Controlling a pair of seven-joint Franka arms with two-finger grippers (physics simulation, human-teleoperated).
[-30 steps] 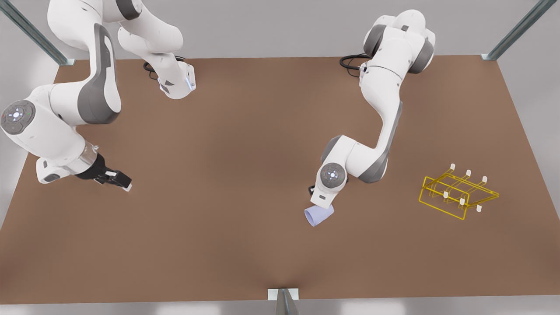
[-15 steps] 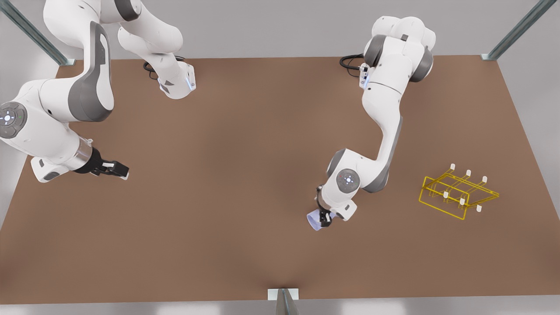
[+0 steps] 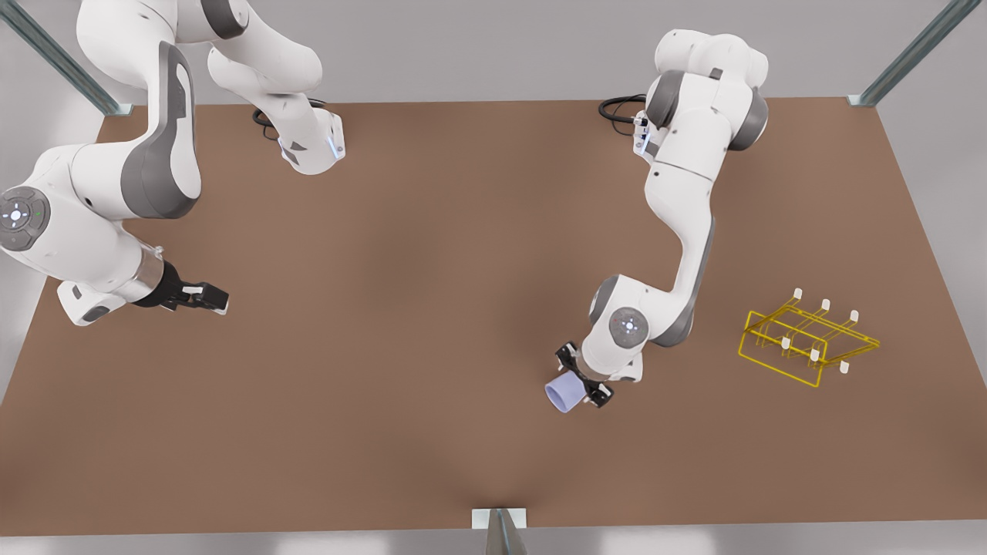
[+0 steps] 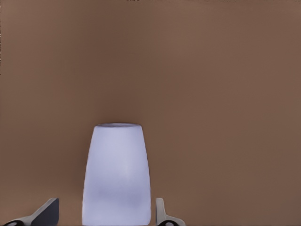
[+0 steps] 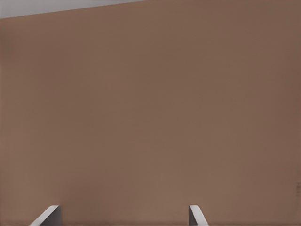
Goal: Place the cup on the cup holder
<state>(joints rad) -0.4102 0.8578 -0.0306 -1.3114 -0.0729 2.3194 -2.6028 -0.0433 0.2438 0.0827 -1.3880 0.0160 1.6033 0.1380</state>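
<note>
The lavender-blue cup (image 3: 564,394) lies on its side on the brown table (image 3: 432,254), its mouth facing the front edge. My left gripper (image 3: 584,376) is down at it, open, with one finger on each side of the cup's body. In the left wrist view the cup (image 4: 116,174) sits between the fingertips (image 4: 47,213) with a gap on both sides. The yellow wire cup holder (image 3: 806,342), with white-tipped pegs, stands well off toward the front view's right. My right gripper (image 3: 202,297) waits far over at the front view's left, open over bare table (image 5: 150,117).
The two arm bases (image 3: 312,146) stand along the table's far edge. Metal frame posts (image 3: 902,62) rise at the far corners, and a bracket (image 3: 500,520) sits at the middle of the near edge.
My left wrist has turned and come down, so its fingers now straddle the cup, which has shifted slightly toward the near edge. The right arm drew back a little toward the front view's left.
</note>
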